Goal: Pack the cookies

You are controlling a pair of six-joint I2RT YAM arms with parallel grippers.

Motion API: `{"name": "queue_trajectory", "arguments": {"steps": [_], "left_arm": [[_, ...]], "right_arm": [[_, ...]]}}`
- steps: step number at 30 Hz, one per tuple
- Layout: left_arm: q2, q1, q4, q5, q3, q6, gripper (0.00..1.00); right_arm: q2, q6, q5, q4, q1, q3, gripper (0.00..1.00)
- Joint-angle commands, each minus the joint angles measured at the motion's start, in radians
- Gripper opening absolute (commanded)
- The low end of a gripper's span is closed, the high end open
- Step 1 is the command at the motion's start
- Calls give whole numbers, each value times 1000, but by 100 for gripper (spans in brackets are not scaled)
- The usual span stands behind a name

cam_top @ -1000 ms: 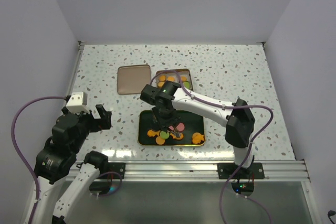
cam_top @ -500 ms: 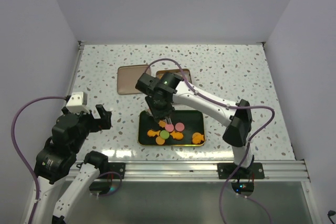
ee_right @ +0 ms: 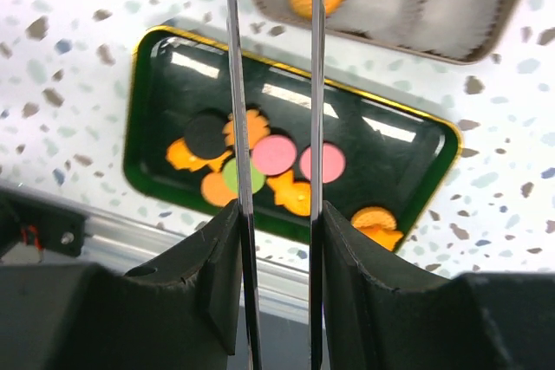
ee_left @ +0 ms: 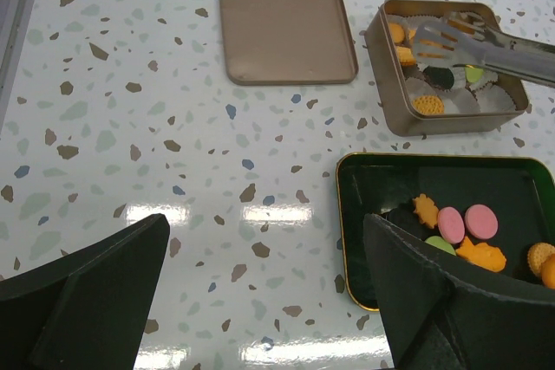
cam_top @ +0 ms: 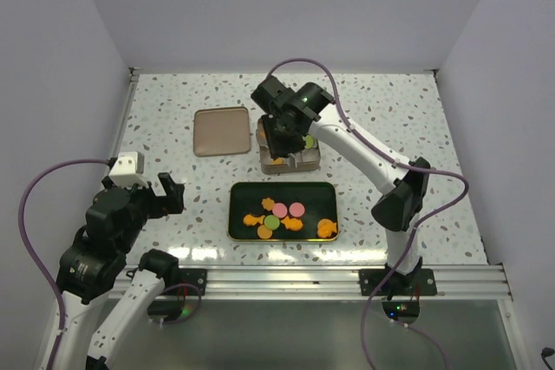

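1. My right gripper (ee_left: 431, 42) is over the open tin (ee_left: 378, 67), with the long tongs drawn in close. In the left wrist view they look to be nipping one dark cookie (ee_left: 438, 43) at the tips. My own wrist camera cuts the tips off at the top edge, so that side look is all I have on the grip.
2. I read the step in hand as the drop-off. The piece hangs above the tin's far-left part, over the white paper cups (ee_left: 496, 98) lining the inside.
3. A few orange cookies already sit in the tin, one of them in a cup by the near wall. The rest of the cookies (cam_top: 282, 217) lie clustered on the black tray (cam_top: 236, 212) just in front of the tin: mostly orange, two pink, one green.
4. My left gripper (ee_left: 266, 240) hangs spread wide over the speckled table (ee_left: 130, 127), well apart from tray and tin. The lid (ee_left: 286, 28) lies off, to the left of the tin.
5. The next move calls for lowering the tips into a free cup and parting the tongs just enough for the cookie to fall flat. Then I lift straight out, because a blade that catches a cup wall could drag the cup along. After that I go back to the tray for another.
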Motion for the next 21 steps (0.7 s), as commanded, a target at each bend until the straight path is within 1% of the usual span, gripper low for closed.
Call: {"name": "queue_trajectory", "arguments": {"steps": [1, 11, 21], "left_arm": [[-3, -5, 46, 4, -1, 26, 100], [14, -5, 46, 2, -1, 26, 100], [33, -5, 46, 2, -1, 24, 100]], "right_arm": [[-55, -48, 39, -140, -54, -26, 33], [-82, -88, 27, -84, -146, -176, 33], [-88, -97, 0, -59, -159, -232, 34]]}}
